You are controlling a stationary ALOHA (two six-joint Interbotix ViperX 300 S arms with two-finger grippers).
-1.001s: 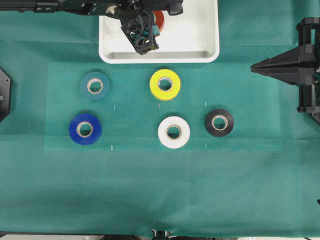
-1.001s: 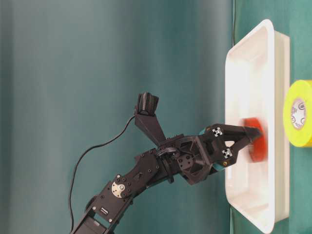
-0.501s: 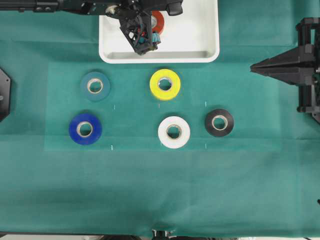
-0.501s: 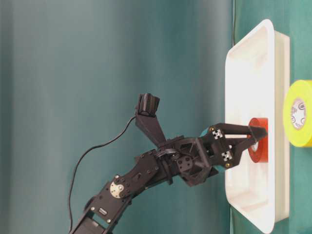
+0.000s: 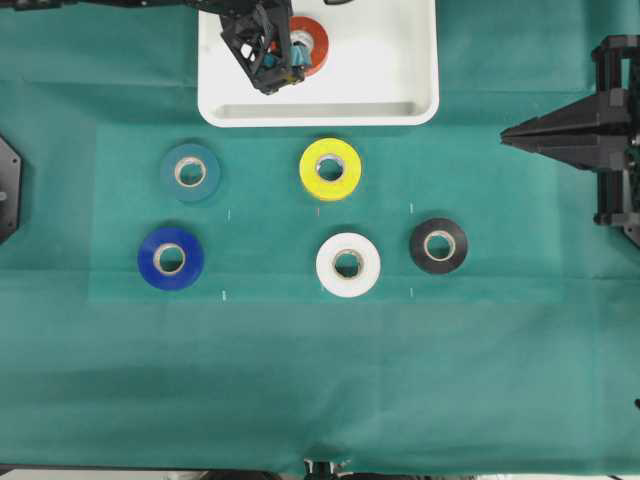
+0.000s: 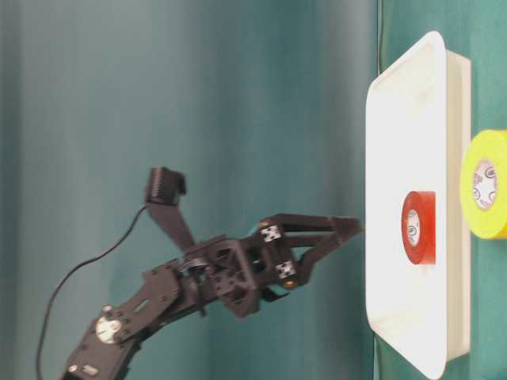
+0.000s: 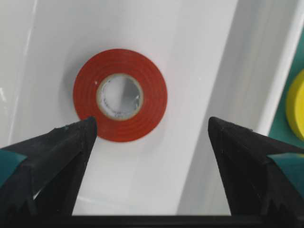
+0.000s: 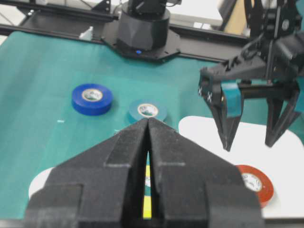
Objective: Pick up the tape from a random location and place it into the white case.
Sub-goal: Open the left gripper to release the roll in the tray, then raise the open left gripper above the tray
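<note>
Lying flat: the tape [image 5: 306,45] rests on the floor of the white case [image 5: 400,60], just beside the left end effector [image 5: 272,72] and free of it.
Left end effector: its two black fingers [image 7: 61,142] stand wide apart and hold nothing; in the left wrist view the tape shows between and beyond the fingertips, nearer the left one, with bare white floor around it.
Height: in the table-level view the left end effector [image 6: 348,229] is clear of the case, tips pointing at it, with a gap between tips and tape [image 6: 418,227].
Case: it sits at the far edge of the green desk [image 5: 320,380], under the left end effector.
Right end effector: in the right wrist view its fingers [image 8: 128,166] are pressed together with only a thin slit between them, gripping nothing; in the overhead view it [image 5: 510,133] is parked at the right edge, well apart from the case.
Other rolls: the yellow roll [image 5: 330,168] lies just outside the case rim, nearest the left end effector; the teal roll [image 5: 190,172], blue roll [image 5: 170,258], white roll [image 5: 348,264] and black roll [image 5: 438,245] lie farther from it on the desk, all flat and apart from one another.
</note>
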